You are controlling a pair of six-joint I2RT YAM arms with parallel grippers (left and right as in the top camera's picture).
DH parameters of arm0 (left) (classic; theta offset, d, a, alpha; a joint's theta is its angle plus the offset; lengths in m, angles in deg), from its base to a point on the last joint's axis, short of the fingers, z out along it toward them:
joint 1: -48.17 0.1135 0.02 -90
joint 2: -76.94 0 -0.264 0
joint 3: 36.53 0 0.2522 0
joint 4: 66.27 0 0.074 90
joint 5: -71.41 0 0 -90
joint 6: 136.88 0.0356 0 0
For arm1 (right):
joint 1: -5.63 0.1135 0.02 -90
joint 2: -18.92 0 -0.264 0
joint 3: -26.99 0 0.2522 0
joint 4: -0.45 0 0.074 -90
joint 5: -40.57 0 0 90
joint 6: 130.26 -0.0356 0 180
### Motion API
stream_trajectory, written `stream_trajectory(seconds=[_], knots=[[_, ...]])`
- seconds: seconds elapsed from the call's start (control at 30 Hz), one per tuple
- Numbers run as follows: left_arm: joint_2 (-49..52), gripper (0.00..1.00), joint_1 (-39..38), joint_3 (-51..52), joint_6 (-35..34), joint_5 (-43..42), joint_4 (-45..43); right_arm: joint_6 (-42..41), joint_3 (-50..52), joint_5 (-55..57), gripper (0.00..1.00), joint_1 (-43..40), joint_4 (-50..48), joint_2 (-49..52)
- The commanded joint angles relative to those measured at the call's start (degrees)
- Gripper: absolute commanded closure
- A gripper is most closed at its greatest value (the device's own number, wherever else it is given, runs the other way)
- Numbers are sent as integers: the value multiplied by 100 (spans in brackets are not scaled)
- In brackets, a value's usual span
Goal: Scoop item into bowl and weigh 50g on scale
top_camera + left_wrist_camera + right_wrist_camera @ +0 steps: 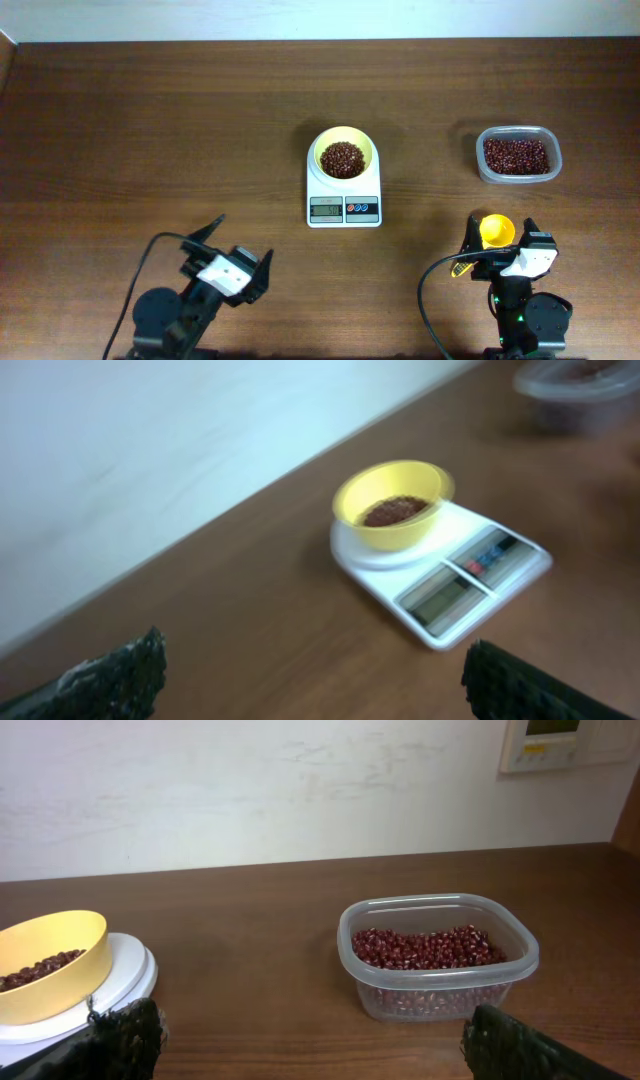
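Saw broad bare wood over the table (120, 120) up to a pale wall at the far edge; found the scale (344, 205) mid-table with room on every side; found the bowl (345, 138) seated on it, beans (343, 158) heaped inside; noted more beans in a clear tub (518, 155) well to the right. Found the left gripper (238, 243) spread wide, holding nothing, near the front edge, well short of the bowl; found the right gripper (502, 233) spread likewise, with a yellow scoop (494, 230) between its fingers from above; could not tell contact. Could not read the display (327, 208).
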Motion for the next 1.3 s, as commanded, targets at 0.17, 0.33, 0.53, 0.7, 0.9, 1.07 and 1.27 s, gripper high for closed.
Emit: stream_trajectory(seconds=[0.17, 0.33, 0.53, 0.7, 0.9, 1.07, 1.27], knots=[[-732, 1, 37, 669, -1965, 1801, -1075, 7, 52, 70, 1, 48, 7, -52], [-901, 1, 188, 1445, -1967, 1644, -2109, 7, 52, 70, 1, 48, 7, -50], [-901, 1, 188, 1880, -1963, 1716, -2647, 7, 52, 70, 1, 48, 7, -50], [-901, 1, 186, 1880, -1969, 1709, -1928, 7, 52, 70, 1, 48, 7, -50], [-901, 1, 122, 1880, -2175, 1606, -1952, 7, 52, 70, 1, 48, 7, -50], [-901, 1, 127, 1880, -2203, 1652, -1952, 7, 52, 70, 1, 48, 7, -50], [-901, 1, 219, 1880, -2205, 1646, -1952, 7, 52, 70, 1, 48, 7, -50]])
